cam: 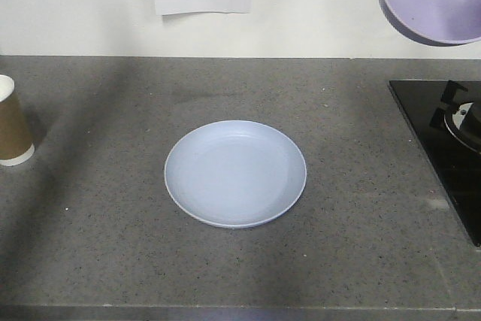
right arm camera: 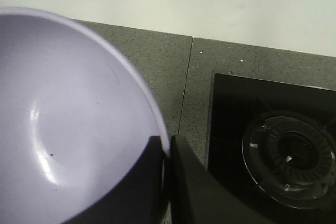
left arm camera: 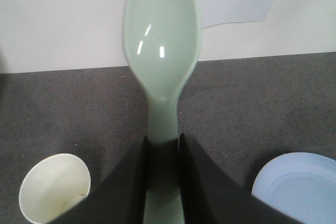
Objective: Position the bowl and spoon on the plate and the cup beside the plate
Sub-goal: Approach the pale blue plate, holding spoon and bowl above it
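My right fingers [right arm camera: 194,182] are pinching the bowl [right arm camera: 68,119], left fingers [left arm camera: 126,182] gripping the spoon [left arm camera: 161,35]; next, probably lowering bowl onto plate [cam: 235,173], 8 o'clock.

The left fingers [left arm camera: 118,192] are two smooth, matte black wedges, broad at 6 o'clock of the wrist view and narrowing toward 12 o'clock, with softly rounded inner edges. The right fingers [right arm camera: 202,192] are the same plain black, angular, at 6 o'clock.

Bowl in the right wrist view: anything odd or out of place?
The bowl has a tiny dark speck inside; otherwise nothing stands out: the plate is bare, the cup upright.
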Controlling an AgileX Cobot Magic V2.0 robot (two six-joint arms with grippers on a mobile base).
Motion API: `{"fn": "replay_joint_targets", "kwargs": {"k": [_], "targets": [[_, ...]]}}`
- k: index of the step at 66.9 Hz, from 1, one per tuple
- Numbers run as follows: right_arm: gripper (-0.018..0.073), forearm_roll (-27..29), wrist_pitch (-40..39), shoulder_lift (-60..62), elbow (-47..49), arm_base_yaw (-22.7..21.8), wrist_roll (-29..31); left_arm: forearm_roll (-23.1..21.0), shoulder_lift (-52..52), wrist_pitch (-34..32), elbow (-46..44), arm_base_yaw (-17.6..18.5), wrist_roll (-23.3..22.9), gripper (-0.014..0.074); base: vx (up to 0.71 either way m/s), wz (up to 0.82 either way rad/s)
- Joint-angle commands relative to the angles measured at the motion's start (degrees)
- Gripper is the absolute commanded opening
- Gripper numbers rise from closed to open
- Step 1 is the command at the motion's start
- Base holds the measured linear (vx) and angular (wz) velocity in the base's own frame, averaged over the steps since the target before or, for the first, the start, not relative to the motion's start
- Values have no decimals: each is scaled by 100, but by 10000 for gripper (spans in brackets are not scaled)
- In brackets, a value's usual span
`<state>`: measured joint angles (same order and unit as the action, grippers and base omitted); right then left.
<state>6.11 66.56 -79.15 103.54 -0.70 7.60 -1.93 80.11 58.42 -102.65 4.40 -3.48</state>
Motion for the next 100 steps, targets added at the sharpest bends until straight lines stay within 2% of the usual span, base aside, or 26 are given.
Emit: {"fn": "replay_joint_targets", "kwargs": {"k": [1,100], "targets": [[-11,5,-380,156,159,-14,32,-43,-149,-373,-140,34,-1,-6,0,0],[-11,5,-380,156,159,-14,32,-43,-149,-373,-140,34,-1,-6,1,0]]}}
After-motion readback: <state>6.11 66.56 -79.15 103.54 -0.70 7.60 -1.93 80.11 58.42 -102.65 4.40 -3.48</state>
